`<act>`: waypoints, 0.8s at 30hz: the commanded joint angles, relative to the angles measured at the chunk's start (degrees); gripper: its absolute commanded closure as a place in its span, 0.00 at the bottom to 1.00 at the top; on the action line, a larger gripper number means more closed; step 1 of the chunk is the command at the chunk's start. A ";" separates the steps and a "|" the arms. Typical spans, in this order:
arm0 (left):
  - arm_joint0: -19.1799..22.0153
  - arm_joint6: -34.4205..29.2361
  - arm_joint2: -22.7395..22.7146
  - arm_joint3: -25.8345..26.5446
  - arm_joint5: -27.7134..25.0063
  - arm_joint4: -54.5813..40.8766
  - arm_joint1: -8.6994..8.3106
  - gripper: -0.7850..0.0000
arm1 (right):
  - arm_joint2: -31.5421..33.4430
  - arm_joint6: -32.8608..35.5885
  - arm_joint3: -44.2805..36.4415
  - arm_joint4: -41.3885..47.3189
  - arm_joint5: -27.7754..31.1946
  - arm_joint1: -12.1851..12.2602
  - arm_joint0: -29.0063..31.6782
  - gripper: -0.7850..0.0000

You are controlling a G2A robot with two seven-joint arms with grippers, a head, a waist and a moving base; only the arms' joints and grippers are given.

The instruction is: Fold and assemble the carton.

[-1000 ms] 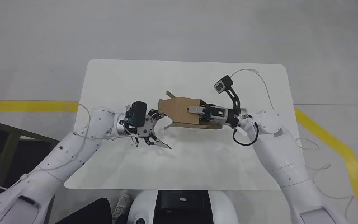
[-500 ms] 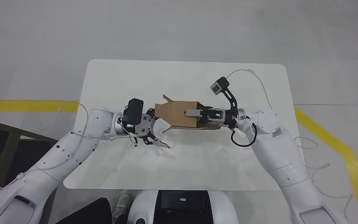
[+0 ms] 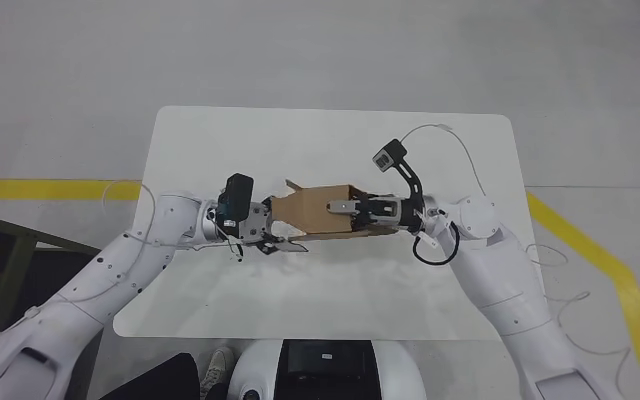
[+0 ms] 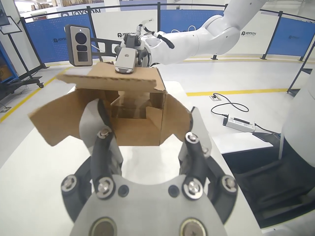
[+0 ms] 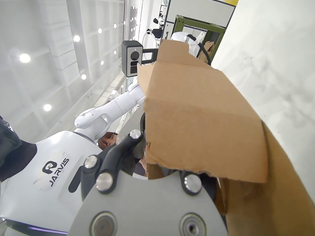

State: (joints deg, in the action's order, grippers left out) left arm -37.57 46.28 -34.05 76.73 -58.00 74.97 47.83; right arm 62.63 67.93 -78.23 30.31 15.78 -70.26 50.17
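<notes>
The right gripper [image 3: 338,208] is clamping the carton's [image 3: 310,210] top panel while the left gripper [image 4: 146,114], closing and still empty, is straddling the side flaps [image 4: 54,121], which probably need pressing inward evenly.

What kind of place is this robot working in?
Probably a fenced-off test area in a big industrial hall: blue barrier panels, yellow floor lines beside the white table, and rows of ceiling lights high overhead.

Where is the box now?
In the top view, the carton is at the table's middle, between the left gripper and the right gripper clamping its top.
</notes>
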 commanded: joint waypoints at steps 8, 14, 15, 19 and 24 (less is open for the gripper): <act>0.18 0.00 0.31 0.00 0.00 -1.36 -0.59 0.40 | 0.40 0.41 -0.87 0.05 -0.51 0.25 0.46 1.00; -0.13 0.00 0.06 -0.07 0.00 -1.99 -1.09 0.44 | 0.34 0.96 -1.11 0.49 -0.55 0.31 0.47 1.00; -0.22 0.00 0.02 -0.03 0.00 -2.24 -1.15 0.45 | 0.36 0.96 -1.17 0.49 -0.55 0.33 0.49 1.00; -0.36 0.00 -0.09 0.08 0.00 -2.64 -1.32 0.51 | 0.40 1.04 -1.40 0.31 -0.68 0.41 0.52 1.00; -0.51 -0.11 -1.27 -0.77 0.09 -2.37 -1.19 0.79 | 0.36 0.86 -1.58 -0.03 -0.75 0.48 0.51 1.00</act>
State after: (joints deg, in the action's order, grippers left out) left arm -38.05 46.27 -35.04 76.02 -57.99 71.98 46.55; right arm 63.01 68.84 -79.77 30.36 15.02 -69.79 50.69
